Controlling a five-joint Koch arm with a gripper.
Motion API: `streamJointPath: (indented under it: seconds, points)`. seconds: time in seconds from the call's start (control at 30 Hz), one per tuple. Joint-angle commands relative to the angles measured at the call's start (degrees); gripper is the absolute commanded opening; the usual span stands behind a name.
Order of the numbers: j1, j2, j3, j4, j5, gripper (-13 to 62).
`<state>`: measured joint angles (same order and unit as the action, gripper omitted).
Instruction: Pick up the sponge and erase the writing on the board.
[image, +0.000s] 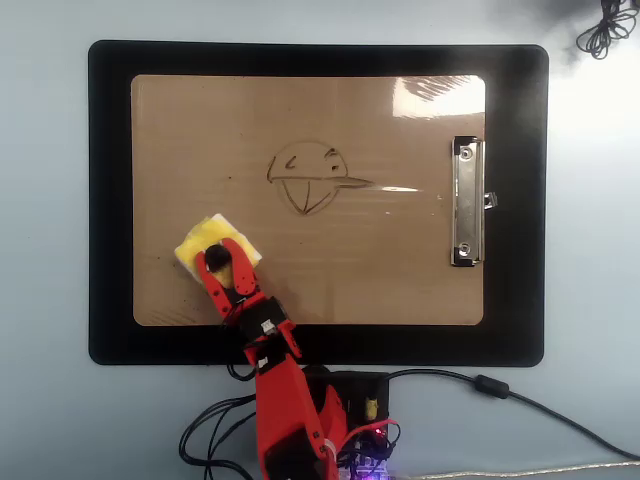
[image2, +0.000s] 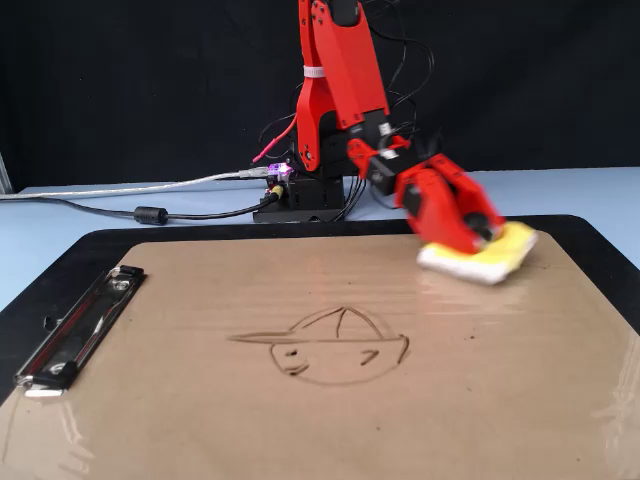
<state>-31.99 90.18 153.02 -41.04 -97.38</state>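
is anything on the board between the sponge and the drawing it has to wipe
Nothing visible. Bare board lies between the sponge, held by the gripper, and the writing; the metal clip sits off to the side.

no readable text, labels or numbers
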Motion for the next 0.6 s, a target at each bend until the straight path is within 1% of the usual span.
streamJointPath:
  seconds: [0.0,0.1,0.17,0.27,0.37,0.43,0.57]
  points:
    - [8.7,1.8,0.3,-1.3,4.0,-7.6]
    - [18.5,1.8,0.2,-1.3,15.5,-7.6]
    - [23.1,3.2,0.0,-1.3,18.7,-7.6]
    - [29.4,4.5,-2.0,-0.6,18.7,-7.6]
    - [34.8,0.3,-6.1,-0.5,18.5,-7.7]
    - [36.4,-1.5,-7.5,-1.1,18.6,-7.7]
    - [37.6,-1.5,-6.2,-1.4,17.6,-7.7]
